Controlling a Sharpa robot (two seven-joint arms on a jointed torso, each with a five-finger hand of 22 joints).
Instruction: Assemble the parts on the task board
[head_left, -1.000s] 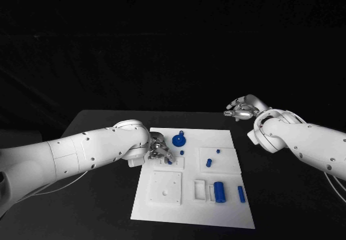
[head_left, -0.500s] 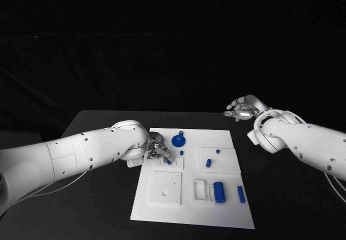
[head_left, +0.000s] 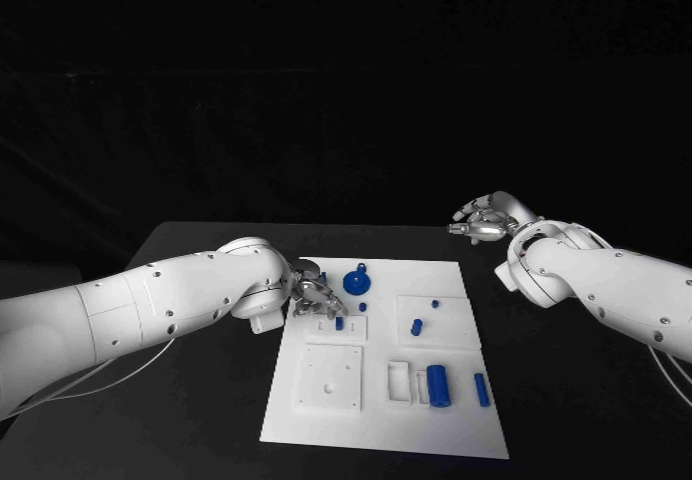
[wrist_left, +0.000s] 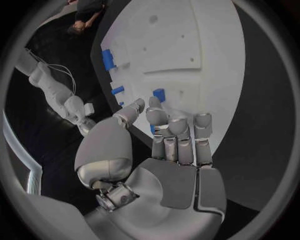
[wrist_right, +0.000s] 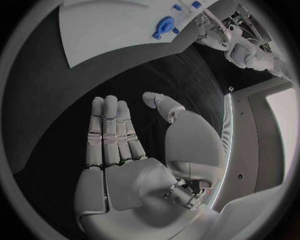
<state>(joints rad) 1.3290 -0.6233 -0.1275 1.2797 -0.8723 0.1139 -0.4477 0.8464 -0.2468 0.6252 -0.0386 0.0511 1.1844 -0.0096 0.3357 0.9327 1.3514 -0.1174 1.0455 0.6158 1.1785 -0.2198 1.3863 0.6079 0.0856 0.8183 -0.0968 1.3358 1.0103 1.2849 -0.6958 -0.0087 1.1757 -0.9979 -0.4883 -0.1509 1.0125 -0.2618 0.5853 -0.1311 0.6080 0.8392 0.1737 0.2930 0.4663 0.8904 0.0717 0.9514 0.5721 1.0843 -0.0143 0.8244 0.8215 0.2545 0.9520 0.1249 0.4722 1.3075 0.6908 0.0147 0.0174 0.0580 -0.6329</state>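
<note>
While the left hand (head_left: 312, 296) hovers over the board (head_left: 447, 420), fingers (wrist_left: 178, 131) part open near a small blue peg (head_left: 339, 322), not gripping it. Peg looks light, stiff, slick: pinch its sides. Right hand (head_left: 483, 220) spread, well apart.

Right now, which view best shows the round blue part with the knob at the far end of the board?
The head view: the round blue part shows whole on the board, beside the left hand. The right wrist view shows it small at the board's edge. In the left wrist view I cannot pick it out.
</note>
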